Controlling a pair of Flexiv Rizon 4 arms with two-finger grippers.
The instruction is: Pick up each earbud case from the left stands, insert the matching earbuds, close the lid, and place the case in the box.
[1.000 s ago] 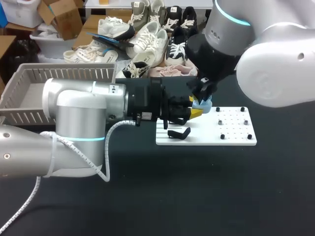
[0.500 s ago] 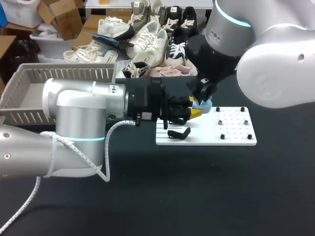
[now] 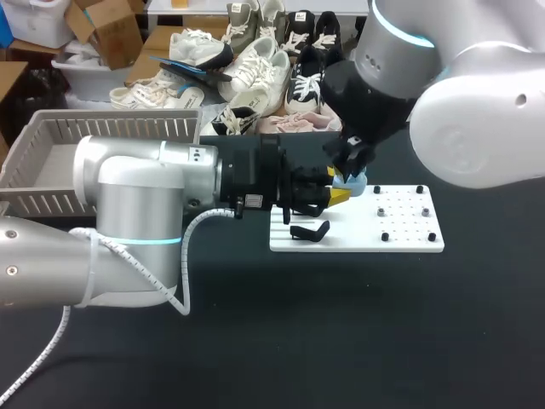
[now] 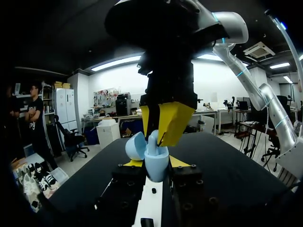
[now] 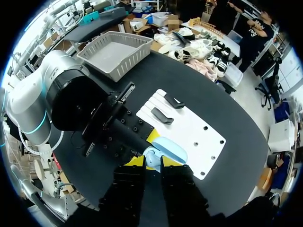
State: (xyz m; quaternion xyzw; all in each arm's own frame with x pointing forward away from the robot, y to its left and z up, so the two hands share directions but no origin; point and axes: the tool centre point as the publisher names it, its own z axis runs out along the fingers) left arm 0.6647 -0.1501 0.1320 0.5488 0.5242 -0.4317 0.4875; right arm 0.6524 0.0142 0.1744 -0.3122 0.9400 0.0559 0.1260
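My left gripper (image 3: 335,195) hangs over the left part of the white stand board (image 3: 400,241), shut on the base of a pale blue earbud case (image 4: 156,166). The case's lid (image 4: 136,145) is swung open. My right gripper (image 3: 352,169) comes down from above with its yellow tips right at the case's mouth. A small pale blue earbud (image 4: 153,137) sits pinched between those tips in the left wrist view. In the right wrist view the open case (image 5: 165,152) lies just ahead of my right gripper (image 5: 150,166), with the left gripper (image 5: 152,138) behind it.
A black case stand (image 3: 309,232) sits on the board's left part, and small black pegs (image 3: 385,236) dot its right part. A grey slatted basket (image 3: 51,162) stands at the table's far left. Shoes are piled along the table's back edge (image 3: 255,77).
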